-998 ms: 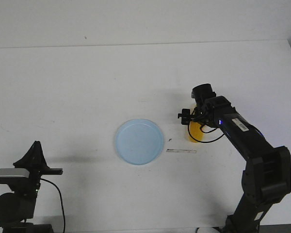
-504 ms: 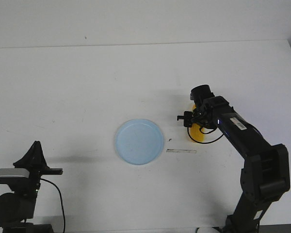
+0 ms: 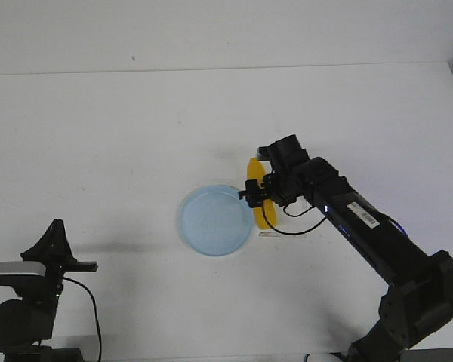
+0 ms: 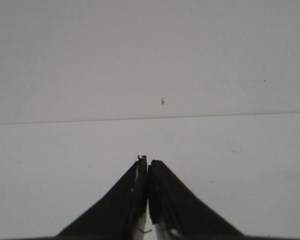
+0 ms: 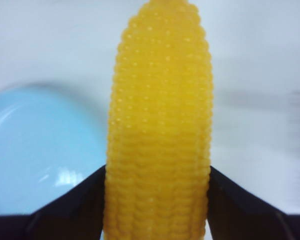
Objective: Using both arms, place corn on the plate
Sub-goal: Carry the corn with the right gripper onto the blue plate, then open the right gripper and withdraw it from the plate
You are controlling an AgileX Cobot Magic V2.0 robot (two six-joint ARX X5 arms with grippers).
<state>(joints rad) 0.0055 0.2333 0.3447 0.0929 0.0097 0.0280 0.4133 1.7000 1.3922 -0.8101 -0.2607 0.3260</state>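
The yellow corn (image 3: 264, 213) is held in my right gripper (image 3: 263, 197), just beside the right rim of the pale blue plate (image 3: 213, 221). In the right wrist view the corn (image 5: 160, 130) fills the middle, clamped between both black fingers (image 5: 75, 205), with the plate (image 5: 40, 150) beside it. My left gripper (image 3: 54, 234) rests at the front left of the table, far from the plate. In the left wrist view it (image 4: 148, 162) is shut and empty over bare white table.
A thin grey strip (image 3: 283, 234) lies on the table right of the plate, under the right arm (image 3: 362, 226). The white table's (image 3: 136, 136) far edge meets a white wall. The left arm's base (image 3: 19, 320) sits at the front left corner.
My right gripper has carried the corn to the left, from well right of the plate to the plate's right rim. The left arm has not moved.
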